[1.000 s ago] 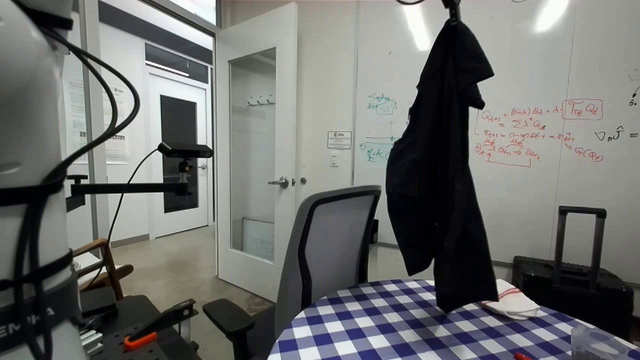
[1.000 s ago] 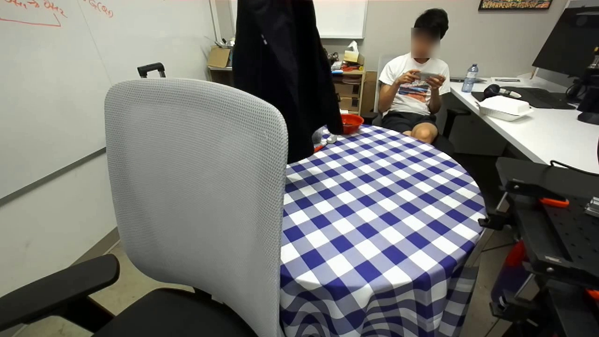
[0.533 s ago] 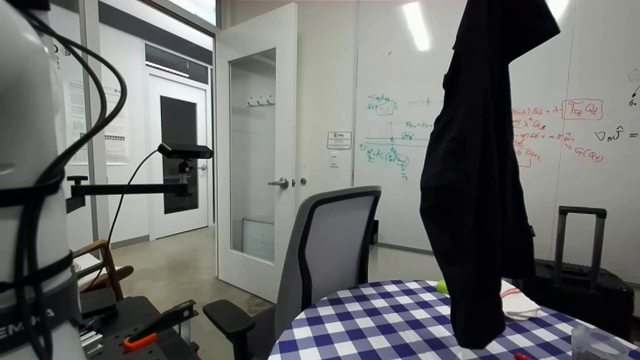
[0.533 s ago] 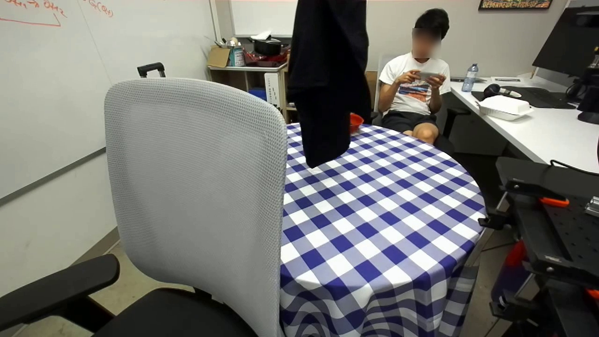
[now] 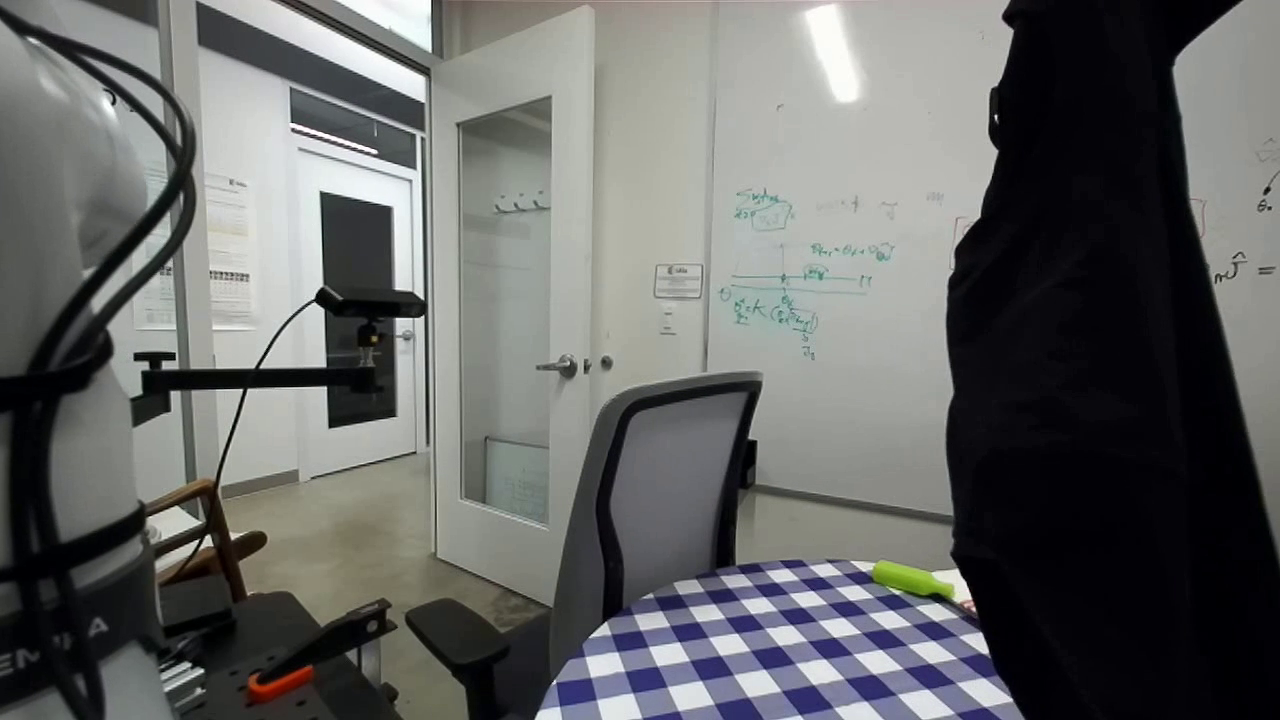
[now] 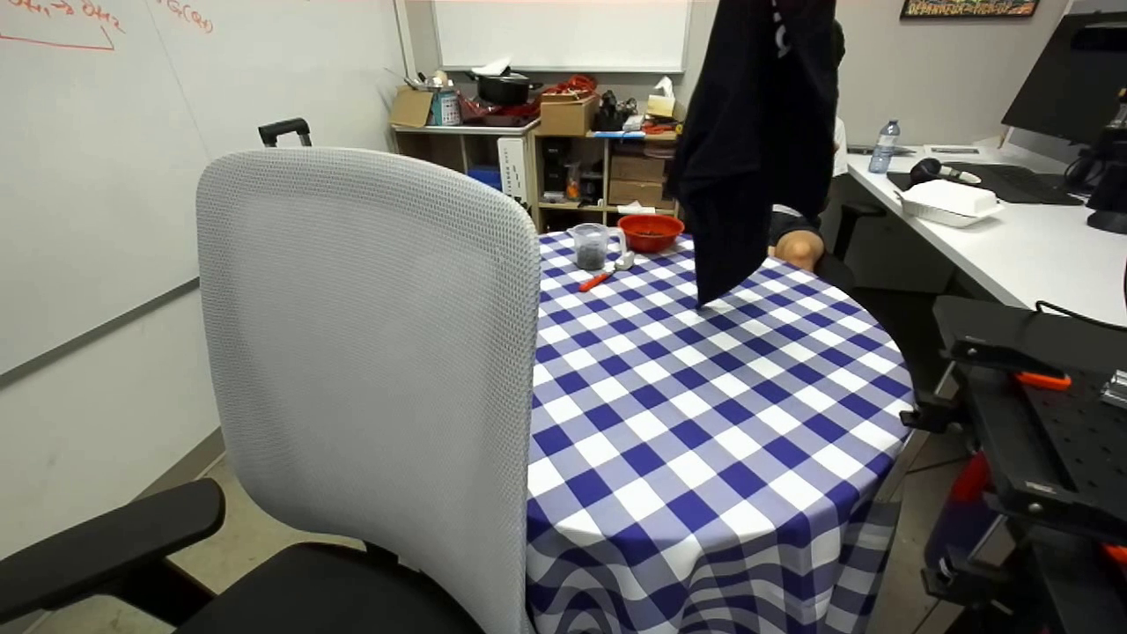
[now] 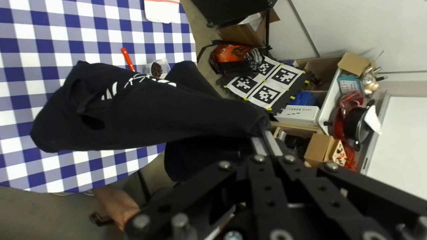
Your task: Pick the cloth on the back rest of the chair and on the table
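"Wrist view: what have the fingers [image 7: 273,144] got?"

"The cloth [image 7: 166,110]. They're pinched together on a bunched end of it."

"And the rest?"

"It falls away limp, black, with white print showing along one fold. Below it spreads the worktop [image 7: 16,113], covered in blue and white checks."

"Does the cloth touch down?"

"I can't tell. In an exterior view the lower end narrows to a point over the checks. In both exterior views the upper end runs out of sight."

"So it's away from the back rest [image 6: 370,335]?"

"Yes, well apart. The back rest stands tall and grey beside the worktop in both exterior views."

"What's lying on the worktop?"

"A cup [image 6: 588,236] with dark bits in it, a red bowl [image 6: 651,244] just beside, and a red handle [image 6: 599,280] near the cup. The wrist view has a white towel [image 7: 162,13] with a red stripe at the edge."

"And that green thing [image 5: 912,580]?"

"On the worktop too, near its rim. What it is, I can't tell."

"Farther out?"

"A person [image 6: 799,249], mostly hidden behind the cloth, one bare knee showing. Packed shelves [image 6: 607,176] stand at the back. In an exterior view there's a white door [image 5: 515,300], and a whiteboard [image 5: 850,420] with green writing."
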Tool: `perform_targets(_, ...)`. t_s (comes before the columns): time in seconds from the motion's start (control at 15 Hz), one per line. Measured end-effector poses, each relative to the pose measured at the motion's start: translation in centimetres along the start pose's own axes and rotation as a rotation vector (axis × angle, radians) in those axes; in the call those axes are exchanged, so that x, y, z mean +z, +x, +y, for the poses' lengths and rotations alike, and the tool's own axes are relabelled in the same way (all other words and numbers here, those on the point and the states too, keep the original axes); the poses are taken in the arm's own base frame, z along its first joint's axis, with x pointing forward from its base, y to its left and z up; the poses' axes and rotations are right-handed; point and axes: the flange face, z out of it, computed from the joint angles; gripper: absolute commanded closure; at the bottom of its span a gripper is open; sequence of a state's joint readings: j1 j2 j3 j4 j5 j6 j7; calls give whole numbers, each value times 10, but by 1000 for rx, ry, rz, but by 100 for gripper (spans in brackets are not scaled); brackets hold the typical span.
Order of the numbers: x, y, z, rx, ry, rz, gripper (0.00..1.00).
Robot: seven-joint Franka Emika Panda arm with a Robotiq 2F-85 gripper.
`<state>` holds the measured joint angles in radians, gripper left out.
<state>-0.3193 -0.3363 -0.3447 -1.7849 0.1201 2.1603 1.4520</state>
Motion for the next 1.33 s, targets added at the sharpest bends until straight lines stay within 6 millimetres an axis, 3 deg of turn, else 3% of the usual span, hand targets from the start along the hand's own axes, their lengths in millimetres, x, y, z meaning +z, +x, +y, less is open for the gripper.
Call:
perform_targets(0.27, -12, 8, 34, -102, -147, -59, 99)
perform_targets(0.4, -9, -1, 45, -173, -199, -125, 99)
perform_targets(0.53, 31, -35, 55, -244, -258, -208, 99)
perform_targets(0.73, 107, -94, 73, -359, -366, -286, 99)
perform_targets(1.07, 232, -189, 110, -517, -478, -302, 99)
perform_targets(1.33, 325, -253, 146, -606, -513, -299, 99)
